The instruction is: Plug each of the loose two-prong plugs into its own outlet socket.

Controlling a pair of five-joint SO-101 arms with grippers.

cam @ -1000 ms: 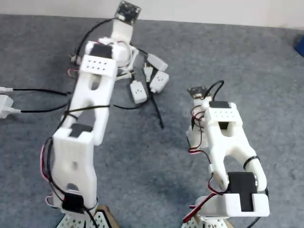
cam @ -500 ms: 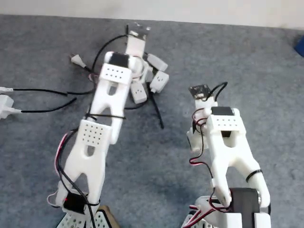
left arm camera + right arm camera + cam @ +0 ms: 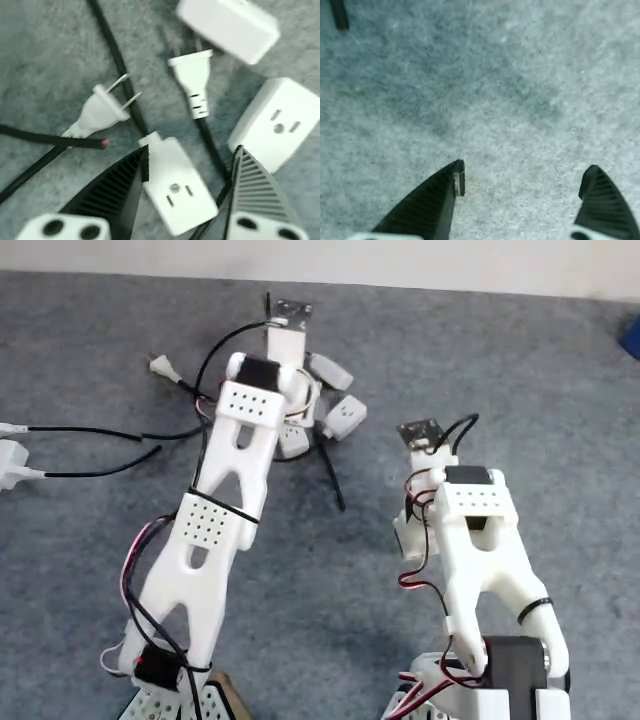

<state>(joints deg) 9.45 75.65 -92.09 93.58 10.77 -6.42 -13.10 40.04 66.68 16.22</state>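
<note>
My left gripper (image 3: 190, 150) is open and hangs low over a cluster of white outlet sockets on the grey carpet. One socket (image 3: 175, 187) lies between its black fingers (image 3: 122, 185). A second socket (image 3: 277, 122) lies just beyond one finger, and a third socket (image 3: 227, 22) lies farther off. Two loose white two-prong plugs on black cords lie close by: one plug (image 3: 192, 80) points its prongs at the far socket, and the other plug (image 3: 102, 107) lies apart. In the high view the left arm (image 3: 240, 450) covers part of the cluster (image 3: 345, 412). My right gripper (image 3: 526, 167) is open over bare carpet.
Another loose plug (image 3: 160, 365) lies at the far left of the cluster, its black cord running under the left arm. White plugs with cords (image 3: 10, 455) sit at the left edge. A black cord end (image 3: 338, 502) lies between the arms. A blue object (image 3: 632, 335) is at the right edge.
The left arm has swung right and come down over the socket cluster. One socket has shifted a little to the right. The right arm shifted slightly early on, then kept still.
</note>
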